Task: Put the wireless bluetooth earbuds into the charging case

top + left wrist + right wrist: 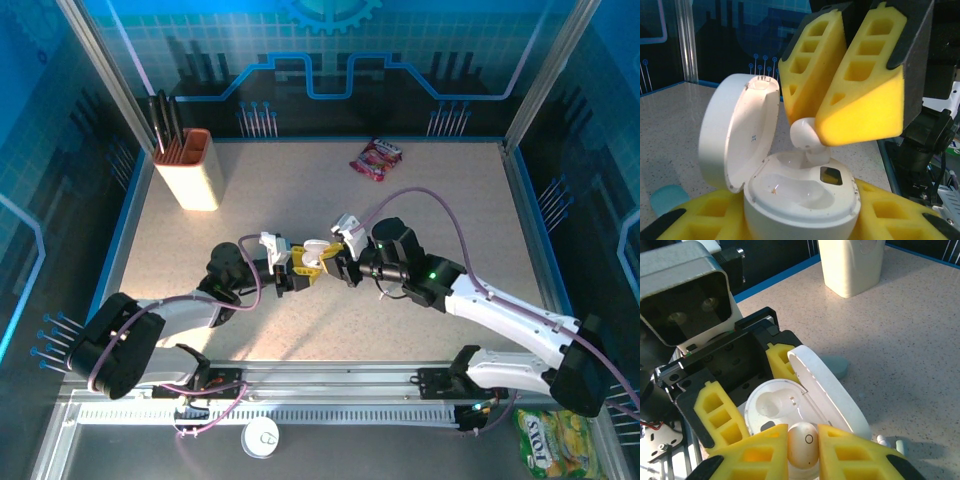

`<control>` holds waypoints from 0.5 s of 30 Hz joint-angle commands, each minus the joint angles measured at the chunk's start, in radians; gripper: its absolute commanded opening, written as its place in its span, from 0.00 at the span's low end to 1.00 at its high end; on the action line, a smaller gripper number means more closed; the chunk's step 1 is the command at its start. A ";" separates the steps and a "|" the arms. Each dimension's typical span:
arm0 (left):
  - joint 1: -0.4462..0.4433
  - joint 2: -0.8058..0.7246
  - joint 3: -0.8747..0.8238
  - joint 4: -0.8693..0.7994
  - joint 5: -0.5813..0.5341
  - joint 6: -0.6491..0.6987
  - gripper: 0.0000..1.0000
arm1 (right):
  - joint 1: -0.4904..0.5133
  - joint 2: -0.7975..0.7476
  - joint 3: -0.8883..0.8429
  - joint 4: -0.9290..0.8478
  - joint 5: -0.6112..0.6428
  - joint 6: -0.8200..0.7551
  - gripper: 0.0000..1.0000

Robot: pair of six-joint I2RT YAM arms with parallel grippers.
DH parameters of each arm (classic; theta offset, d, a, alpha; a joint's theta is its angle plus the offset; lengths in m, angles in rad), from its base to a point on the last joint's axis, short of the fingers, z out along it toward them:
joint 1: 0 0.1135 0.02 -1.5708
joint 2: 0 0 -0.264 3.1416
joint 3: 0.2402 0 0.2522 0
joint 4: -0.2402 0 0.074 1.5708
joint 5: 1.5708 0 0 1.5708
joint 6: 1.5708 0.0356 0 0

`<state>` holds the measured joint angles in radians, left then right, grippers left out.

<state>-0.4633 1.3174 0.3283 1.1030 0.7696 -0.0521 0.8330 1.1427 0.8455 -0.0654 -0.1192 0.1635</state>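
Observation:
My left gripper (pixel 800 217) is shut on the white charging case (pixel 800 200), which stands with its lid (pixel 735 135) swung open to the left. My right gripper (pixel 802 452) is shut on a white earbud (pixel 802 445) right above the case. In the left wrist view the earbud (pixel 802 134) is pinched between the right gripper's yellow pads (pixel 860 100), and its stem reaches down into the far socket. The near socket is empty. From above, both grippers meet at the case (pixel 315 252) mid-table. Two more tiny earbuds (pixel 888 441) lie on the table beside the case.
A light-blue rounded case (pixel 837 366) lies on the table just behind the open lid. A beige knife block (pixel 190 170) stands at the back left and a red snack packet (pixel 377 157) at the back centre. A white disc (pixel 262 437) and a yellow bag (pixel 555 440) sit off the near edge.

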 commanded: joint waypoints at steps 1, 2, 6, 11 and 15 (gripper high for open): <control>-0.007 -0.023 0.031 0.024 0.039 -0.001 0.40 | 0.016 0.017 0.019 0.034 0.019 -0.022 0.19; -0.007 -0.023 0.031 0.026 0.040 -0.003 0.40 | 0.017 0.020 0.018 0.036 0.023 -0.023 0.19; -0.009 -0.023 0.030 0.033 0.036 -0.005 0.40 | 0.016 0.032 0.014 0.042 0.021 -0.019 0.19; -0.007 -0.023 0.026 0.041 0.016 -0.012 0.40 | 0.016 0.014 0.008 0.035 0.024 -0.007 0.28; -0.006 -0.017 0.020 0.046 -0.004 -0.012 0.40 | -0.006 -0.039 -0.006 0.035 0.020 0.041 0.35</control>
<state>-0.4629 1.3174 0.3302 1.1042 0.7559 -0.0586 0.8368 1.1503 0.8452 -0.0475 -0.1097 0.1711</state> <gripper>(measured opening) 0.405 0.347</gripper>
